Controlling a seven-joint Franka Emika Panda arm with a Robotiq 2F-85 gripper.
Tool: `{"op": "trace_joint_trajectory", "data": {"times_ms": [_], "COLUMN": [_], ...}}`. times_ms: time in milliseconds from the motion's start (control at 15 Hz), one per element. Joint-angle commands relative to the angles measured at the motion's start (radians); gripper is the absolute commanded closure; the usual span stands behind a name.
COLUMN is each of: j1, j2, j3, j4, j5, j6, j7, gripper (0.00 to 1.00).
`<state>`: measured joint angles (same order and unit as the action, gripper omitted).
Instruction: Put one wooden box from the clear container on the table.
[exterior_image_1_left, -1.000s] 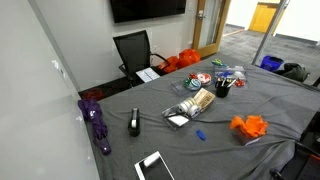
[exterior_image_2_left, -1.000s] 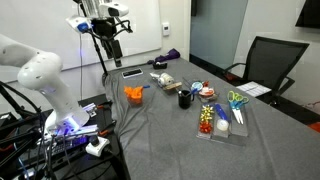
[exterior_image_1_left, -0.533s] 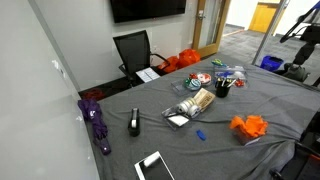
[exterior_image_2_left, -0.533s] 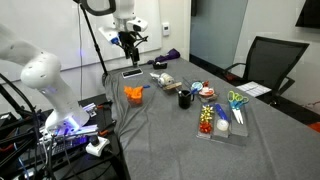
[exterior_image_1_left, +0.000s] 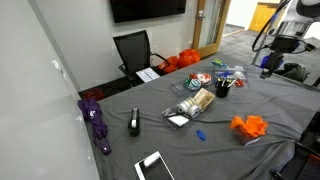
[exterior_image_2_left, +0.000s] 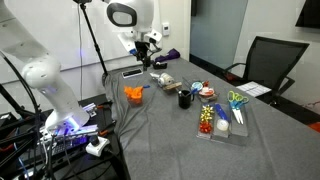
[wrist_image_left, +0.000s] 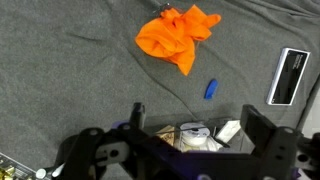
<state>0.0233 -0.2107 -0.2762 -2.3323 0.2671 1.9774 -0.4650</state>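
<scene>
The clear container (exterior_image_1_left: 193, 105) stands mid-table on the grey cloth and holds wooden boxes (exterior_image_1_left: 203, 100). It also shows in an exterior view (exterior_image_2_left: 164, 80). In the wrist view the container (wrist_image_left: 186, 137) lies below, between my fingers, with a white round item and tan pieces inside. My gripper (wrist_image_left: 197, 125) is open and empty, hovering above the table. In an exterior view the gripper (exterior_image_2_left: 144, 54) hangs above and just behind the container. In the exterior view with the doorway the gripper (exterior_image_1_left: 268, 62) is at the far right.
An orange cloth (wrist_image_left: 180, 35), a blue marker (wrist_image_left: 210, 89) and a phone (wrist_image_left: 290, 75) lie near the container. A black cup (exterior_image_2_left: 185, 99) and a tray of small coloured items (exterior_image_2_left: 215, 118) stand further along. A purple cloth (exterior_image_1_left: 97, 122) and a tablet (exterior_image_1_left: 153, 166) lie near the edges.
The arm has swung from beside the table to over it, bringing the gripper down toward the clear container. It has come into sight at the right edge of an exterior view.
</scene>
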Motion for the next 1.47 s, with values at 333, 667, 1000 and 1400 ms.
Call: {"op": "trace_joint_trajectory", "data": {"times_ms": [333, 667, 1000, 1400], "j1": [-0.054, -0.055, -0.058, -0.086], "j2": [0.150, 0.186, 0.298, 0.469], "j3": [0.061, 0.070, 0.120, 0.185], "j4": [0.128, 0.145, 0.184, 0.283], "j5": [0.104, 0.121, 0.265, 0.316], "j6": [-0.003, 0.018, 0.101, 0.179], "j7": [-0.035, -0.037, -0.020, -0.022], "gripper": [0.00, 0.00, 0.00, 0.00]}}
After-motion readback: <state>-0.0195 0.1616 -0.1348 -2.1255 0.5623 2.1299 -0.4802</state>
